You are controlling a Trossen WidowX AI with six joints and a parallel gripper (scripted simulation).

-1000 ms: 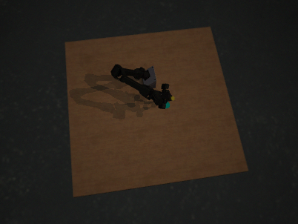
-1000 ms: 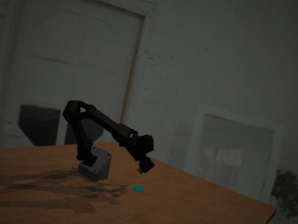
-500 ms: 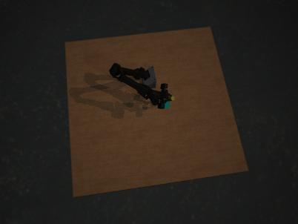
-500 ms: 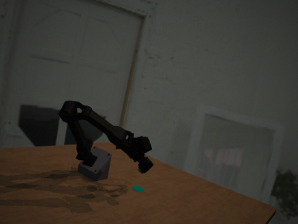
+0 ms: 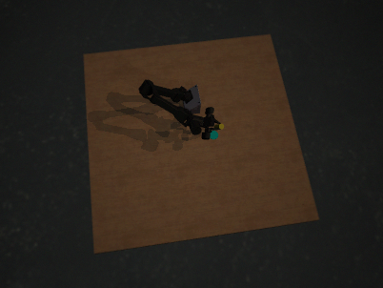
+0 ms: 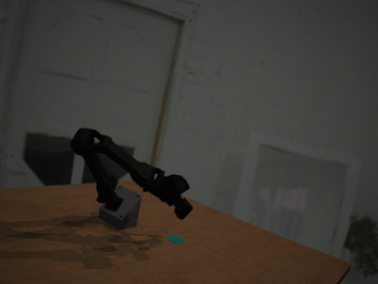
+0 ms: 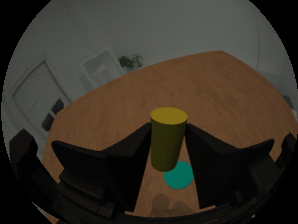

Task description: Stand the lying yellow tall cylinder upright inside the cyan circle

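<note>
Presently the gripper, fingers clamped on the yellow cylinder at centre frame above the cyan circle on the surface, is mid-carry; next, lower it upright onto the circle.
</note>
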